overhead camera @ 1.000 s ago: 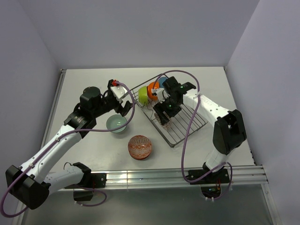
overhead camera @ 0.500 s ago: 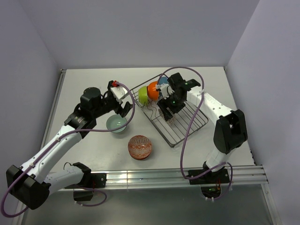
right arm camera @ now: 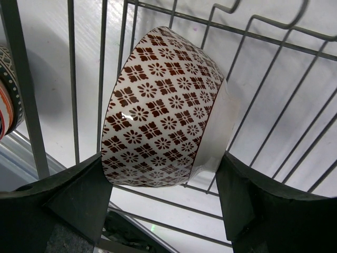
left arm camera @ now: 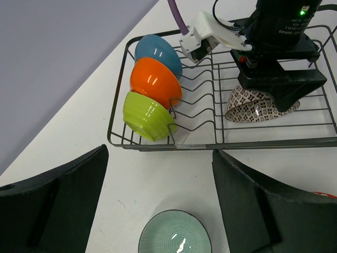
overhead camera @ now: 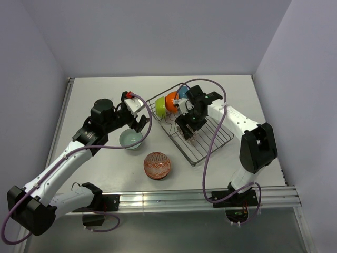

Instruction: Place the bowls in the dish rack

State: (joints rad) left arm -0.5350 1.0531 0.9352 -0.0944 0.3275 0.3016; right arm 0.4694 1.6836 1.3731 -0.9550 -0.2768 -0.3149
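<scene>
The dish rack stands at the right middle of the table. Lime green, orange and blue bowls stand on edge in its far-left row; they also show in the left wrist view. My right gripper is over the rack, shut on the dark brown patterned bowl, which is tilted against the wires. My left gripper is open and empty above a pale teal bowl, which is upright on the table. A red-orange patterned bowl sits near the front.
The rack's near rim lies just beyond the left gripper's fingers. Purple cables loop over both arms. Grey walls close in the table at the back and sides. A metal rail runs along the front edge.
My right gripper with the brown patterned bowl rose slightly towards the back, then came back down a little over the rack. The left arm has hardly moved.
</scene>
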